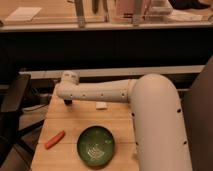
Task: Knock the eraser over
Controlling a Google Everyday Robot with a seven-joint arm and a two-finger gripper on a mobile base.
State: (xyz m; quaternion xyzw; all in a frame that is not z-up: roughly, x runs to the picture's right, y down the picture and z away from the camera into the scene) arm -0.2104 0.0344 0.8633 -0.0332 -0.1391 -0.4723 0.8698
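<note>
My arm [110, 92] reaches left across the wooden table [120, 120]. Its end, with the gripper [67, 96], hangs over the table's far left corner. A small dark shape shows just below the arm's end. The arm hides its top, and I cannot tell whether it is part of the gripper or something else, or whether the gripper touches anything there.
A flat white block [101, 105] lies just below the arm near the table's middle. An orange marker [54, 139] lies at the front left. A green bowl [96, 145] sits at the front centre. A dark chair [12, 100] stands left of the table.
</note>
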